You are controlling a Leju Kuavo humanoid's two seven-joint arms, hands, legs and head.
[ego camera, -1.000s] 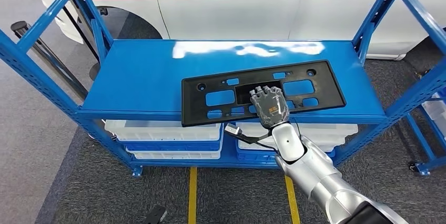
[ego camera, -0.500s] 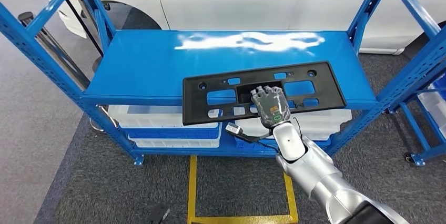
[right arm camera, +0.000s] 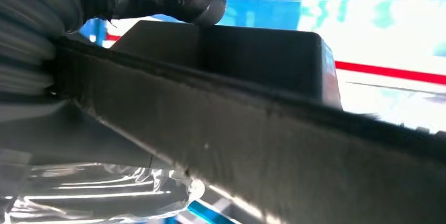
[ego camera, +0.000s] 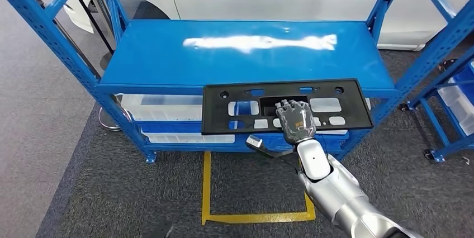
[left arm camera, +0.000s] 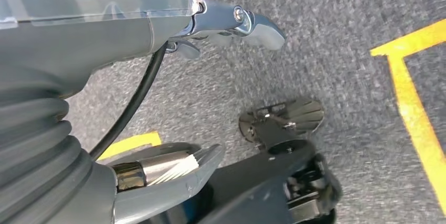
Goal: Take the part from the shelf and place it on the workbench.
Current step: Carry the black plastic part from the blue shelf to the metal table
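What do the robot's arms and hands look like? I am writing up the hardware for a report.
The right arm is glossy silver, built of rounded segments, with a thin black cable running beside the wrist. The right hand is dark grey with an orange and green marking on its back. The left hand has a grey ribbed cover, a clear plastic shell, shiny metal fingers and a black cable.
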